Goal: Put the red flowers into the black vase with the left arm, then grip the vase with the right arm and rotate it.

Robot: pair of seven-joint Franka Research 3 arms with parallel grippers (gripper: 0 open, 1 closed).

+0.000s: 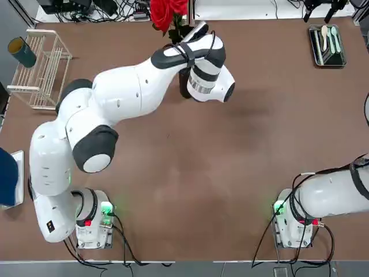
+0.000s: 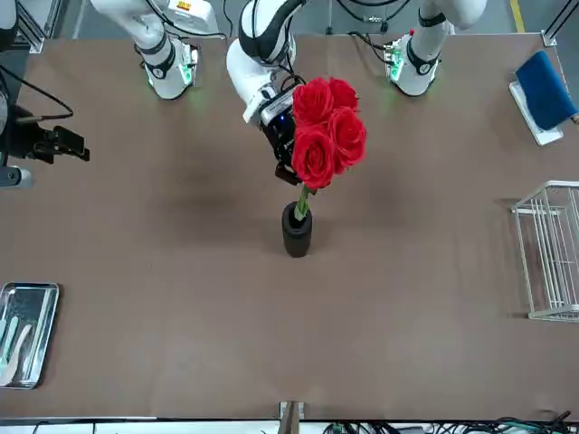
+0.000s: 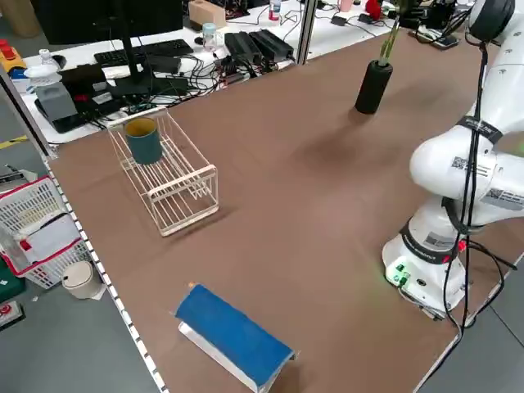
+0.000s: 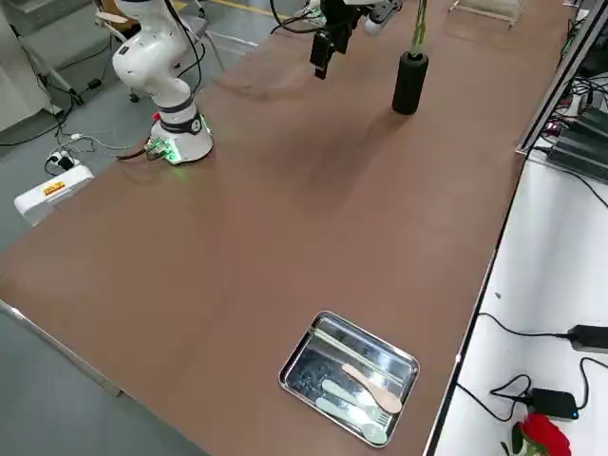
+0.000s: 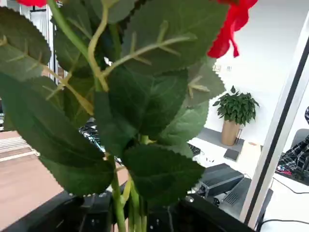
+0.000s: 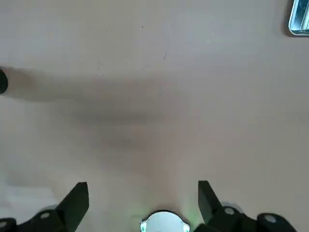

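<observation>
Front view: a bunch of red roses with green leaves and thin pale-green stems (image 2: 326, 131) is seen with its stem ends lowered into the mouth of a slim matte black cylindrical vase (image 2: 297, 231), which stands upright on the brown table (image 2: 136, 271). The stems are clamped between the shut fingers of the left gripper (image 2: 288, 154), just above the vase and behind the blooms. The insertion step is judged to be nearly done; a release and a clear retreat upward would be called for next, before the vase is gripped and turned by the other arm. The glossy white left arm (image 1: 115, 98) is stretched diagonally from its base toward the vase, its wrist bent over beside the flowers. The right gripper (image 6: 143, 198), held wide open and empty, is parked well apart from the vase, facing down over bare table, while the right arm (image 1: 337, 193) is kept folded near its base.
</observation>
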